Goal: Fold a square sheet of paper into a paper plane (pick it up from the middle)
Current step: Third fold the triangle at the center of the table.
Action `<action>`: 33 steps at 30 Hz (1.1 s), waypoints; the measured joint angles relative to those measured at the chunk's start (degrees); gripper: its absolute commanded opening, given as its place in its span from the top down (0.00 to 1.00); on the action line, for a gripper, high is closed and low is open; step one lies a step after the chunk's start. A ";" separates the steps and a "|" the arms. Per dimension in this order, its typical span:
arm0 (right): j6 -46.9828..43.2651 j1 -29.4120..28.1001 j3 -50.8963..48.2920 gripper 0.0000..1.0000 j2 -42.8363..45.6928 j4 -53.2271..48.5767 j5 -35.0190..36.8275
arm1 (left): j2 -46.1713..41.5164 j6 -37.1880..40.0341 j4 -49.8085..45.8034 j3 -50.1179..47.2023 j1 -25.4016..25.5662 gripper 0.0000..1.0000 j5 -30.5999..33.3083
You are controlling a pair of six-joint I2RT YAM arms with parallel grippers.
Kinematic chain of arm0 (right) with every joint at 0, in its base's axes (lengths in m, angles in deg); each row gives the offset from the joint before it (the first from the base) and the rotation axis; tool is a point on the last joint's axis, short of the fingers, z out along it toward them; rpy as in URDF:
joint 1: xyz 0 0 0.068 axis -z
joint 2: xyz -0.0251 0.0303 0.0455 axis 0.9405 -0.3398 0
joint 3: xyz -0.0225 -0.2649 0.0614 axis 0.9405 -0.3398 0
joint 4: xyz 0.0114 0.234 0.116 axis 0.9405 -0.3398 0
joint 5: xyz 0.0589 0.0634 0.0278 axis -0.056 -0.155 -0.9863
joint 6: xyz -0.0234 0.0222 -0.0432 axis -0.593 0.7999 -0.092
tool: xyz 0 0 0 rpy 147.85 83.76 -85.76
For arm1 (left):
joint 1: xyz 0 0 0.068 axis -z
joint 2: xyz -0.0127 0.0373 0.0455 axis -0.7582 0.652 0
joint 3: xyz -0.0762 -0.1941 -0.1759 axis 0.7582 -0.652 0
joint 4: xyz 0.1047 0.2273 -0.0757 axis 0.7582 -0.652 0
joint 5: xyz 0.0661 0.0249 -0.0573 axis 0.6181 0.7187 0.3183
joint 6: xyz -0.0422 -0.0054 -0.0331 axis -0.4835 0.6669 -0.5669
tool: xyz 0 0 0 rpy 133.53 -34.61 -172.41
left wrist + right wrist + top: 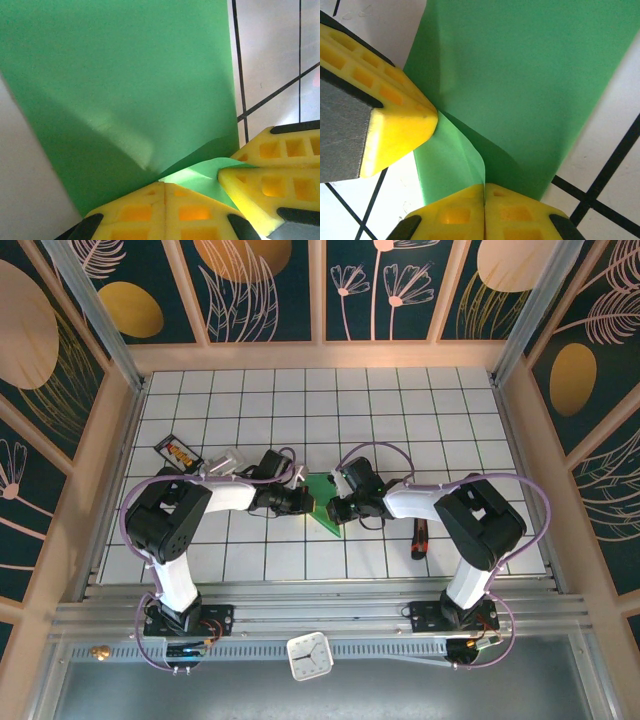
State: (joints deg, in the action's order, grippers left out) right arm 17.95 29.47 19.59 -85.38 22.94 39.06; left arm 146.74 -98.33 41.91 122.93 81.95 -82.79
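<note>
The setting is a robotics laboratory test cell. The left arm (170,530) and the right arm (480,530) are bolted to aluminium rails (320,615) along the near edge of a white table (400,410) marked with a black grid. A wooden frame (320,353) carrying printed decorative wall panels (260,285) encloses the work area. A clock (309,656) lies at the front.

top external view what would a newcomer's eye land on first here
The bright-green creased sheet of paper at the middle of the white gridded table stands out first. It is pinched from opposite sides by the left pincer and the right pincer, each closed on a curled fold. Near the right arm, a red-and-black stick-shaped tool lies on the grid.
</note>
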 measured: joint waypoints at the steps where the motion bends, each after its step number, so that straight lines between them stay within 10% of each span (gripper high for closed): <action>1: 0.00 0.00 0.07 0.89 0.00 -0.17 0.00 | 0.11 0.37 -0.22 0.17 0.00 1.00 -0.02; 24: 0.02 1.09 0.59 0.76 6.78 -11.32 2.84 | 0.57 3.32 -2.32 1.62 0.28 1.00 0.59; 33: 2.01 -1.57 2.01 0.86 9.77 -9.86 -2.80 | 0.57 3.48 -2.36 1.64 0.28 1.00 0.61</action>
State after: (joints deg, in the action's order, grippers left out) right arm 19.96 27.90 21.60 -75.61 13.08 36.26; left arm 147.31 -94.85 39.55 124.57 82.23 -82.18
